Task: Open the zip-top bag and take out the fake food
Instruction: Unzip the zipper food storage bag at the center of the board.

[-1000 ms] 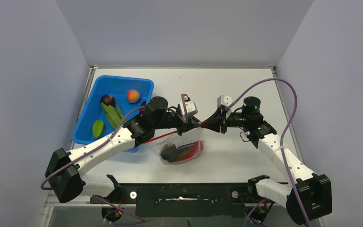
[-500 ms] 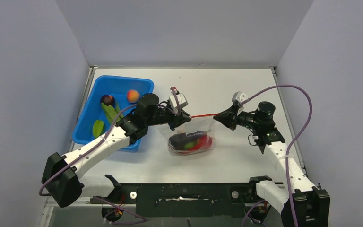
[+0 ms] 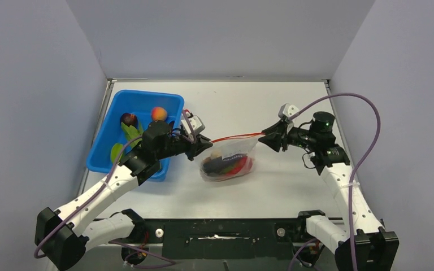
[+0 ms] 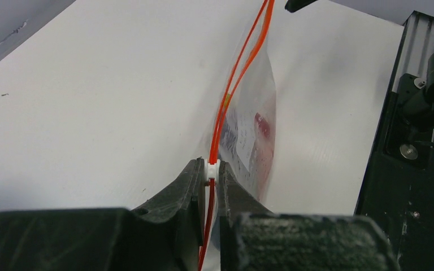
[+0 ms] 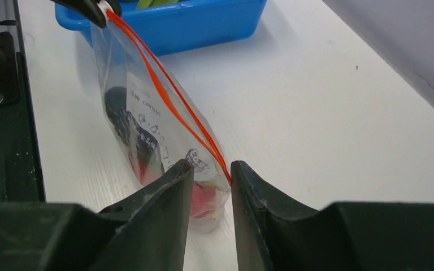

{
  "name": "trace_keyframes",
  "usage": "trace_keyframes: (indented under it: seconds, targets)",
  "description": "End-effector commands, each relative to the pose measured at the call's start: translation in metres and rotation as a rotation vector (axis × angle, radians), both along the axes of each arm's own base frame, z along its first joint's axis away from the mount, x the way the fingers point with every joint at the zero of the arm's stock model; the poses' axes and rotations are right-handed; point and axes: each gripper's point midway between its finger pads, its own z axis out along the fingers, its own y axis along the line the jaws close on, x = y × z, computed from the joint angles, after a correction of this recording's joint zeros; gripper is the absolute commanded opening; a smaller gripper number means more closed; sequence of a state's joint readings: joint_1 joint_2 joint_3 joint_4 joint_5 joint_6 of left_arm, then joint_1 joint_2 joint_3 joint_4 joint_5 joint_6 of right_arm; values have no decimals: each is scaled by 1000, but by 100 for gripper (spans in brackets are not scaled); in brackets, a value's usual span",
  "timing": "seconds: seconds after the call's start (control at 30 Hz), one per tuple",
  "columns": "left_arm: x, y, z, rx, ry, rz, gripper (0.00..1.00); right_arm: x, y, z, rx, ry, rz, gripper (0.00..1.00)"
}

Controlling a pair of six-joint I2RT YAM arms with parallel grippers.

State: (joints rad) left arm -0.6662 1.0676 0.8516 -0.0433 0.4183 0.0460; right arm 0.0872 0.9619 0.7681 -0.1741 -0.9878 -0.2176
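The zip-top bag lies on the white table between my arms, with its orange-red zipper strip stretched along the top. My left gripper is shut on the white slider at the strip's left end. The strip's two strands stand a little apart. My right gripper is at the bag's right corner. Its jaws are slightly apart with the corner between them, and the strip's end touches one finger. The fake food, red and dark pieces, is inside the bag.
A blue bin stands at the left, right behind my left arm. It holds an orange-pink peach, long green pods and a dark fruit. The black base rail runs along the near edge.
My left gripper has drawn the slider leftwards along the strip towards the bin. The strip is longer between the grippers, and the bag has stayed about where it was. The right arm swung right and is still moving.
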Motion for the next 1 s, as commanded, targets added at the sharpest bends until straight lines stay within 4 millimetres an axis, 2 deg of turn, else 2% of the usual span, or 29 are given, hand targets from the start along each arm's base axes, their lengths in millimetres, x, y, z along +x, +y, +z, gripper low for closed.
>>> trace_keyframes:
  seconds: [0.0, 0.03, 0.1, 0.3, 0.43, 0.5, 0.63, 0.8, 0.87, 0.97]
  targets:
    - [8, -1, 40, -132, -100, 28, 0, -18, 13, 18, -97, -29, 136, 51]
    - [10, -2, 39, -127, -95, 30, 0, -16, 17, 16, -124, -20, 124, 65]
    - [12, -2, 36, -107, -82, 33, 0, -12, 26, 12, -193, -36, 100, 74]
    - [11, 0, 30, -81, -79, 29, 0, 4, 50, 2, -368, -126, 124, 78]
    - [9, 1, 33, -90, -79, 27, 0, 14, 64, 8, -411, -159, 141, 81]
    - [8, 1, 34, -93, -79, 25, 0, 13, 73, 14, -412, -183, 167, 82]
    - [8, 1, 33, -94, -70, 30, 0, -1, 92, 27, -387, -240, 251, 82]
    - [7, 0, 31, -93, -57, 27, 0, -17, 107, 56, -286, -346, 319, 81]
    - [8, 0, 29, -92, -50, 29, 0, -15, 110, 63, -255, -379, 314, 81]
    - [8, -1, 27, -90, -42, 25, 0, -1, 111, 57, -282, -386, 279, 81]
